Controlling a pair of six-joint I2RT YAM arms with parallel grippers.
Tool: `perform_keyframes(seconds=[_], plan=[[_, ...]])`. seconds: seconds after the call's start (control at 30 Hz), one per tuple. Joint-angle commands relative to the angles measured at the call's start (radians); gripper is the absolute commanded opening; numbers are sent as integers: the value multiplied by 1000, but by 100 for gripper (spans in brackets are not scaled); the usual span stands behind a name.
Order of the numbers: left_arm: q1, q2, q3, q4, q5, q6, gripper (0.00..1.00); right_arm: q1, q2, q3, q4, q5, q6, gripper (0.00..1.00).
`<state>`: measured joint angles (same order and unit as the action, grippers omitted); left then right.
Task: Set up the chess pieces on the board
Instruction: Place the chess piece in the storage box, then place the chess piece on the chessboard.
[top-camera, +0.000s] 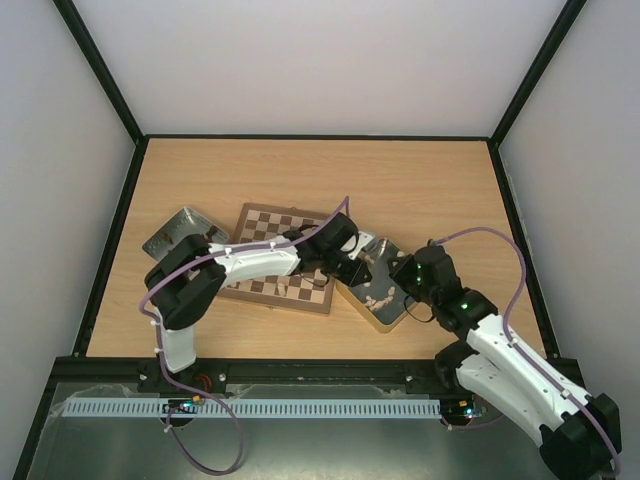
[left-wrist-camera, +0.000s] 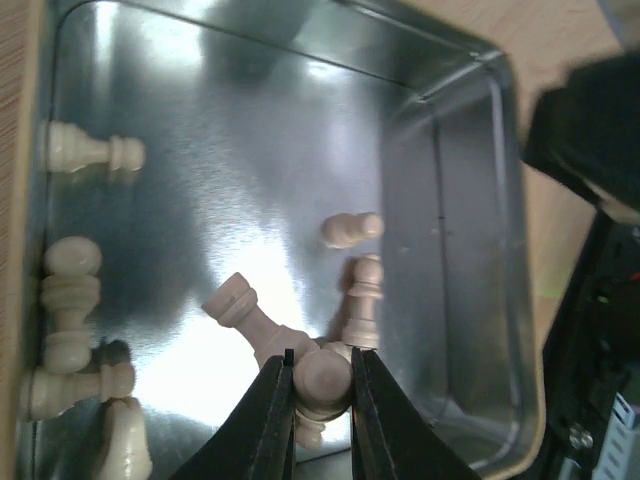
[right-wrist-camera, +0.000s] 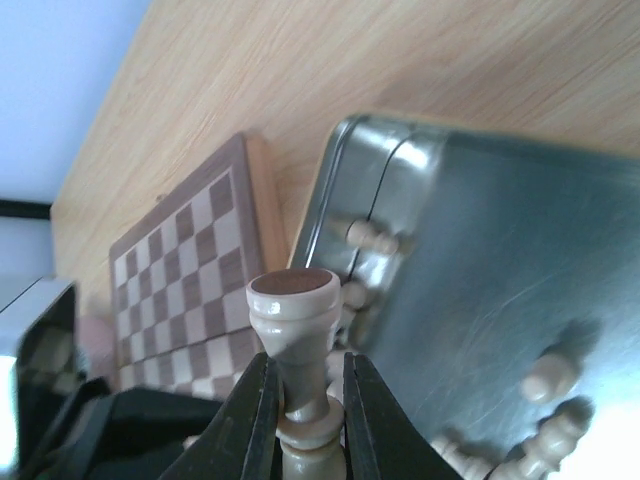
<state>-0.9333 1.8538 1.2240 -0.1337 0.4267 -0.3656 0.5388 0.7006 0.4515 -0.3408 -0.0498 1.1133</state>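
Note:
The chessboard (top-camera: 262, 232) lies left of centre, with a few pale pieces (top-camera: 290, 287) along its near edge. The gold tin (top-camera: 388, 315) right of it holds several loose pale pieces (left-wrist-camera: 95, 152). My left gripper (top-camera: 357, 262) reaches across the board into the tin. In the left wrist view the left gripper (left-wrist-camera: 321, 365) is shut on the round head of a pale piece (left-wrist-camera: 322, 385) among others lying on the tin floor (left-wrist-camera: 250, 130). My right gripper (right-wrist-camera: 305, 375) is shut on the stem of a pale piece (right-wrist-camera: 293, 300), base upward, held above the tin's left rim (right-wrist-camera: 335, 190). The board (right-wrist-camera: 185, 270) shows beyond it.
A small grey metal tray (top-camera: 183, 232) sits left of the board, partly under my left arm. My right arm (top-camera: 445, 290) hangs over the tin's right end, close to my left gripper. Black frame rails (top-camera: 110, 250) edge the wooden table.

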Motion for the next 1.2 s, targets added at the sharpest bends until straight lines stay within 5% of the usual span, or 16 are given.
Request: perform_keyframes(seconds=[0.0, 0.27, 0.53, 0.8, 0.93, 1.17], plan=[[-5, 22, 9, 26, -74, -67, 11, -12, 28, 33, 53, -202, 99, 4], [15, -153, -64, 96, -130, -141, 43, -14, 47, 80, 64, -299, -65, 2], [121, -404, -189, 149, -132, -308, 55, -13, 139, 149, 192, -555, -424, 2], [191, -461, -198, 146, 179, -327, 83, -2, 266, 190, 391, -841, -590, 2], [191, -459, -181, 101, 209, -293, 76, 17, 322, 238, 361, -862, -671, 2], [197, -463, -191, 79, 175, -303, 32, 30, 382, 285, 324, -862, -722, 2]])
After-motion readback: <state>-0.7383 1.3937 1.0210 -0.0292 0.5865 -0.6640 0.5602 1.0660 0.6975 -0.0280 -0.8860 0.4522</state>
